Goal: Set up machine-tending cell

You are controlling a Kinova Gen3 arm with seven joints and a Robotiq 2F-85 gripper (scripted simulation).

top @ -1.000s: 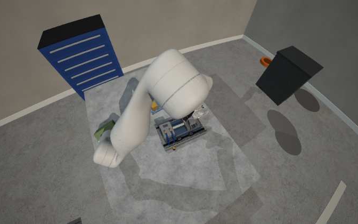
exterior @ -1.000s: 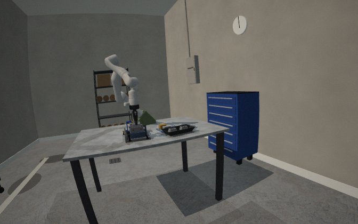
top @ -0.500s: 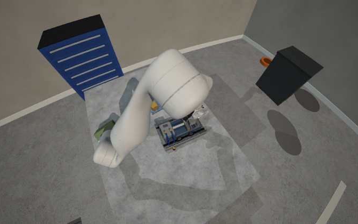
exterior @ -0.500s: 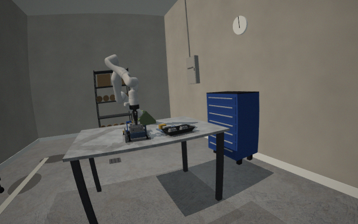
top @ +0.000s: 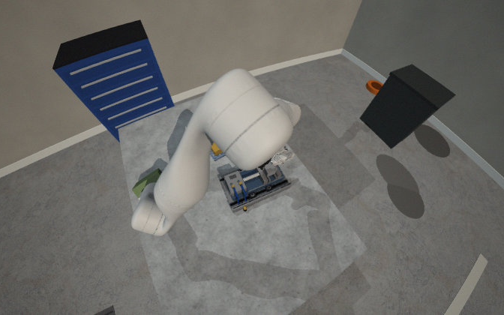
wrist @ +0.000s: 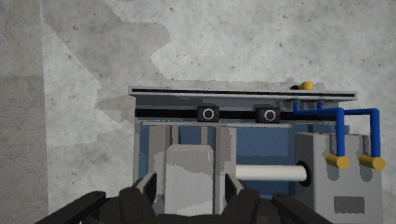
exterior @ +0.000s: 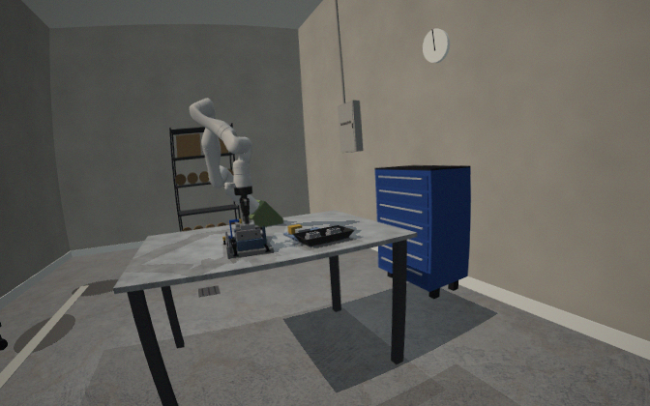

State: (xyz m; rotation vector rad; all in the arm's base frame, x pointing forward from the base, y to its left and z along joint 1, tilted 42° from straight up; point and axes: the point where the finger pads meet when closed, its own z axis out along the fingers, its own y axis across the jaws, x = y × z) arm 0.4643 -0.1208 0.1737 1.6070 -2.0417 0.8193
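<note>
Now pincer (wrist: 189,186) spread wide, empty, fingers flanking aluminium blank (wrist: 189,175) in vise (wrist: 240,95)

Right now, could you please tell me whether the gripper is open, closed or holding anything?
Gripper: open, holding nothing; its fingers stand apart either side of the aluminium blank in the vise.

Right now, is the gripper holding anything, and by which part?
Nothing is held. The gripper is open, its fingers standing apart on either side of the blank in the vise, with gaps showing along the blank's sides.
</note>
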